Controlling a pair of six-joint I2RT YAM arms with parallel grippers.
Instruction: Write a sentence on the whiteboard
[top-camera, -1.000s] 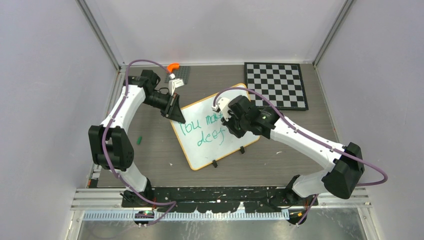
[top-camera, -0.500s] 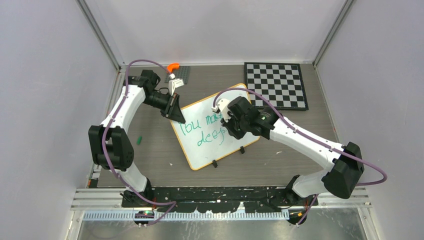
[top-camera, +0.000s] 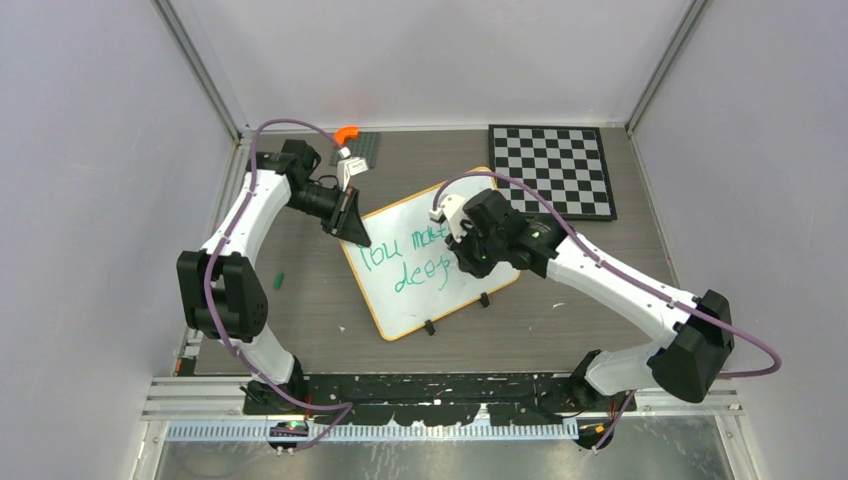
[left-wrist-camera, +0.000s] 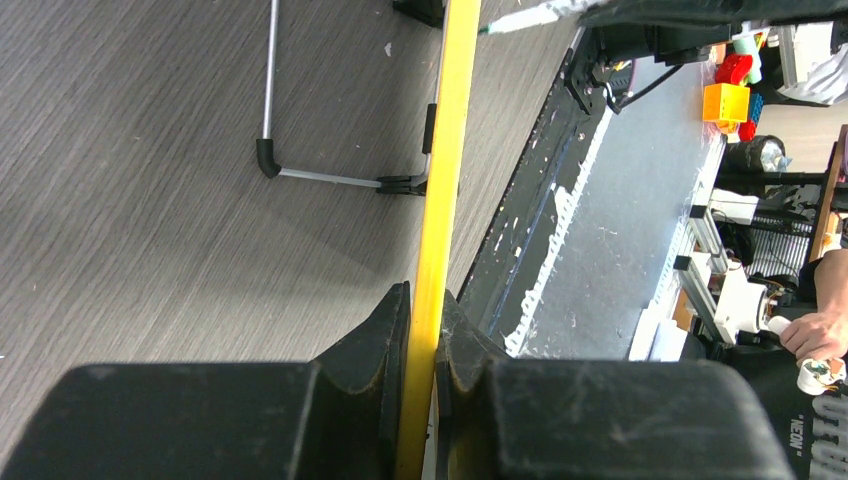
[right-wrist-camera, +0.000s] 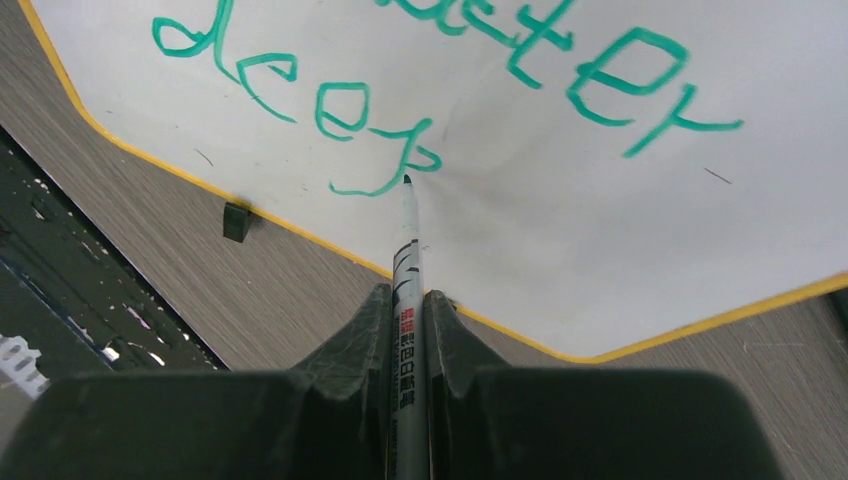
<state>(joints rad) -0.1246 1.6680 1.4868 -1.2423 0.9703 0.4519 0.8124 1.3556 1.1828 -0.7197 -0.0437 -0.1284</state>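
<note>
The whiteboard (top-camera: 420, 300) lies tilted in the middle of the table, white with a yellow rim. Green words (top-camera: 400, 262) on it read "You matter" and below "deep" (right-wrist-camera: 320, 110). My left gripper (top-camera: 352, 230) is shut on the board's upper left edge; the yellow rim (left-wrist-camera: 440, 200) runs edge-on between its jaws. My right gripper (top-camera: 465, 258) is shut on a grey marker (right-wrist-camera: 408, 260), whose tip touches the board (right-wrist-camera: 600, 250) at the end of "deep".
A black-and-white chequered board (top-camera: 553, 170) lies at the back right. An orange piece (top-camera: 346, 133) sits on a grey plate at the back. A small green cap (top-camera: 281, 279) lies on the table left of the whiteboard. Black clip feet (top-camera: 430, 327) stand at the board's near edge.
My right arm has shifted slightly to the right along the lower line of writing. The left arm and the whiteboard have not moved.
</note>
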